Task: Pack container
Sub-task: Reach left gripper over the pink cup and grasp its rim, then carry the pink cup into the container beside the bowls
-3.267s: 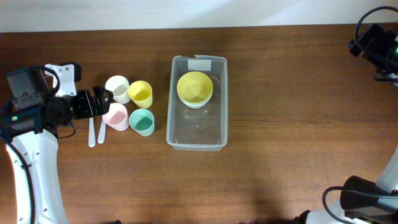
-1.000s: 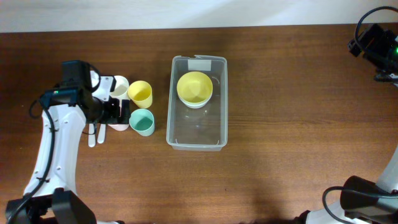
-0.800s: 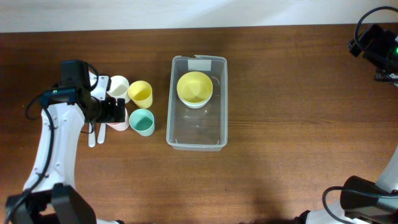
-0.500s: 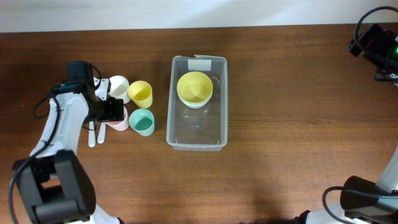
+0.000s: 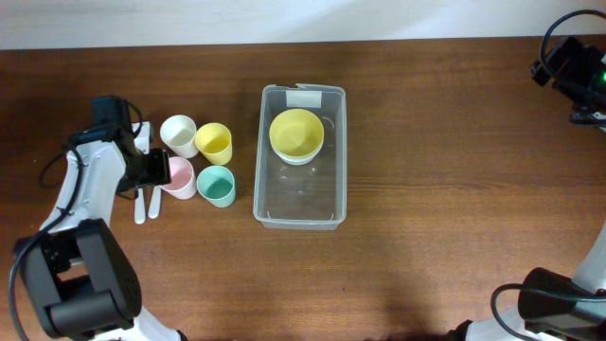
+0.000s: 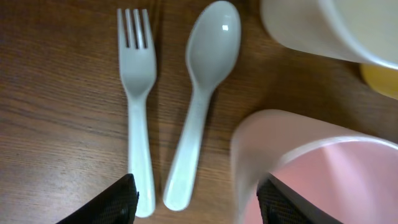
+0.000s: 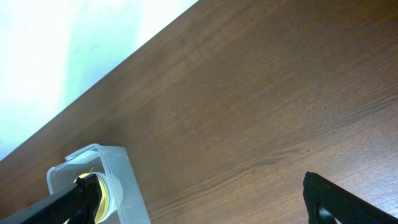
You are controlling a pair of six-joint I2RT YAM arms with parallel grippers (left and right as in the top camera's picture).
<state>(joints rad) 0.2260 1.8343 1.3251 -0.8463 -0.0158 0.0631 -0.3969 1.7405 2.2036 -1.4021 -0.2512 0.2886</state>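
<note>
The clear container (image 5: 298,197) stands at mid-table with a stack of bowls, yellow on top (image 5: 296,133), in its far end; it also shows in the right wrist view (image 7: 121,177). My left gripper (image 5: 153,170) is open and low beside the pink cup (image 5: 178,177). In the left wrist view its fingers (image 6: 199,208) straddle the handles of a white fork (image 6: 138,93) and a white spoon (image 6: 202,93), with the pink cup's (image 6: 311,168) near rim also between them. My right gripper (image 5: 568,71) is open and empty (image 7: 205,205), high at the far right.
A white cup (image 5: 177,134), a yellow cup (image 5: 214,142) and a teal cup (image 5: 216,186) stand with the pink one, left of the container. The fork and spoon (image 5: 145,203) lie left of the cups. The white wall edge runs along the table's far side.
My left gripper has come down to the utensil handles beside the pink cup. The cups have not moved. The right arm has not moved.
</note>
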